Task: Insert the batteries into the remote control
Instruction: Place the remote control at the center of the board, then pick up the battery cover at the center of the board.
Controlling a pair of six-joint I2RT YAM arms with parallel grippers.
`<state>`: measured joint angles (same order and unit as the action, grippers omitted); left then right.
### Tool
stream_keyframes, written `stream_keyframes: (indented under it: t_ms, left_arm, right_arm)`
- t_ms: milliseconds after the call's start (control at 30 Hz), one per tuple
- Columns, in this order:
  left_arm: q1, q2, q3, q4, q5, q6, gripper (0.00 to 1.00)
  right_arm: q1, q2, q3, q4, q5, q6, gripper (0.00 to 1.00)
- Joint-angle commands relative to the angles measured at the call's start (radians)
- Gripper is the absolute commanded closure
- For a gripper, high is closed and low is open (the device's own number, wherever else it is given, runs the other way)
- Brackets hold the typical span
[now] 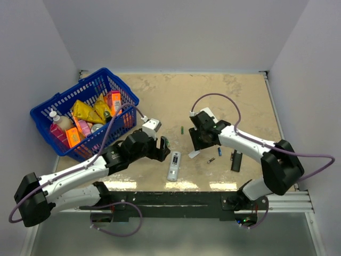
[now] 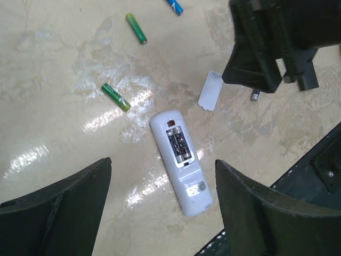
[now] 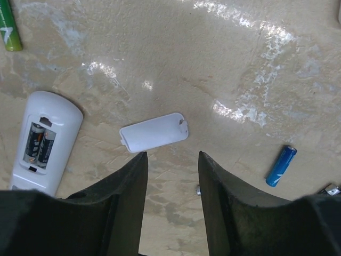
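Observation:
The slim white remote control (image 1: 173,166) lies back-up on the table near the front edge. Its battery bay is open and holds two dark batteries (image 2: 180,145), also seen in the right wrist view (image 3: 40,145). The loose white bay cover (image 3: 154,131) lies just right of the remote. Two green batteries (image 2: 116,96) (image 2: 136,28), a blue one (image 3: 281,165) and a dark silvery-tipped one (image 1: 211,160) lie loose on the table. My left gripper (image 2: 163,162) is open and empty above the remote. My right gripper (image 3: 172,154) is partly open, closing and empty just by the cover.
A blue basket (image 1: 45,109) full of packets and bottles stands at the back left. A black remote (image 1: 235,160) lies at the front right. White walls close in the table on three sides.

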<state>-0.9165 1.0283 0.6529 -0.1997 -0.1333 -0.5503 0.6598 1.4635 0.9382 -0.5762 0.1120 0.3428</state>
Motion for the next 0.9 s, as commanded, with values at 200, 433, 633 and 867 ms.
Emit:
stream_keyframes:
  t_ms: [200,433,633,867]
  left_arm:
    - [0.004,-0.119,-0.035,0.157,0.001,0.317,0.18]
    - [0.004,-0.125,-0.038,0.183,0.047,0.375,0.18]
    - [0.004,-0.129,-0.065,0.27,0.05,0.375,0.18]
    - [0.002,-0.085,-0.07,0.354,0.124,0.431,0.17]
  right_arm:
    - [-0.003,0.158,0.08,-0.025,0.008,-0.031,0.66]
    - [-0.003,0.208,0.108,-0.024,0.031,-0.03,0.69]
    - [-0.002,0.236,0.09,-0.027,0.026,-0.044,0.77]
    - [-0.003,0.18,0.071,-0.051,0.029,-0.048,0.95]
